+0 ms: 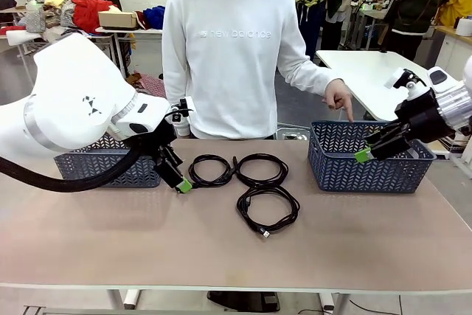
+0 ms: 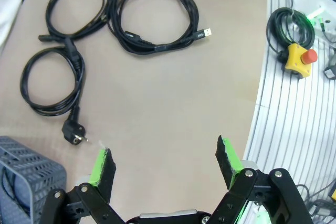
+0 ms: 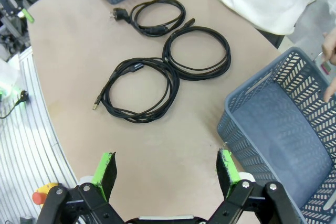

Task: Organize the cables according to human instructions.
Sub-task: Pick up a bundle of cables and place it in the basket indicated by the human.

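Three black coiled cables lie mid-table: a left one (image 1: 209,170) with a chunky round plug (image 2: 73,130), a back one (image 1: 260,169), and a front one (image 1: 268,209) ending in a slim USB connector (image 2: 208,32). My left gripper (image 1: 181,182) hangs open just left of the left coil, nothing between its green pads (image 2: 104,163). Over the near rim of the right blue basket (image 1: 335,171), my right gripper (image 1: 366,151) is open and empty. In the right wrist view the coils (image 3: 139,90) lie ahead of that gripper (image 3: 165,163). The person's hand (image 1: 341,101) points down at the right basket.
A second blue basket (image 1: 103,169) stands at the left behind my left arm. The person stands at the far edge in a white sweater. A yellow emergency-stop box (image 2: 299,59) sits off the table's edge on the ribbed frame.
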Controlling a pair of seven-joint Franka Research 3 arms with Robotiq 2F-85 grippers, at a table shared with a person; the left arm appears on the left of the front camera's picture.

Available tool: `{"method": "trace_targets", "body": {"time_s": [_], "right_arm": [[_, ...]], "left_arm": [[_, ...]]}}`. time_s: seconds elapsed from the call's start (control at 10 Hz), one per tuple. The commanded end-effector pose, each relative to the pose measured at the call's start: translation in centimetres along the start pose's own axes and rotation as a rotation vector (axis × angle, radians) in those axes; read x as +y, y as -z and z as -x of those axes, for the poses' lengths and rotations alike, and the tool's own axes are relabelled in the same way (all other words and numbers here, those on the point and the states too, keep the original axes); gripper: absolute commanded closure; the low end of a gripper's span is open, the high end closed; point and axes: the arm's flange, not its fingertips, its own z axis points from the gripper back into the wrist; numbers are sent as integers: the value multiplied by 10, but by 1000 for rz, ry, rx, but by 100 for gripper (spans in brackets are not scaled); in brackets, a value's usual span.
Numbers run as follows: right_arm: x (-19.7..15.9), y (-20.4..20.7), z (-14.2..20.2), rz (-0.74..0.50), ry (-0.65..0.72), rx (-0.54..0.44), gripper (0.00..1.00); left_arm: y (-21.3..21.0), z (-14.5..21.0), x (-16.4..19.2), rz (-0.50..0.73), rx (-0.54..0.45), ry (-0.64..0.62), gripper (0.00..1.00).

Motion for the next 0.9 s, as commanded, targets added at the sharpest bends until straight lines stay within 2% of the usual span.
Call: {"method": "trace_targets", "body": {"time_s": [0.0,0.2,0.8], "right_arm": [[14,14,-22,22,7,109,0],[36,39,-42,55,-10,224,0],[91,129,-80,92,-58,408,0]], "left_arm": [[-1,1,0,-8,-3,-3,0],[-1,1,0,-8,-3,-3,0],[-1,1,0,-8,-3,-3,0]]}}
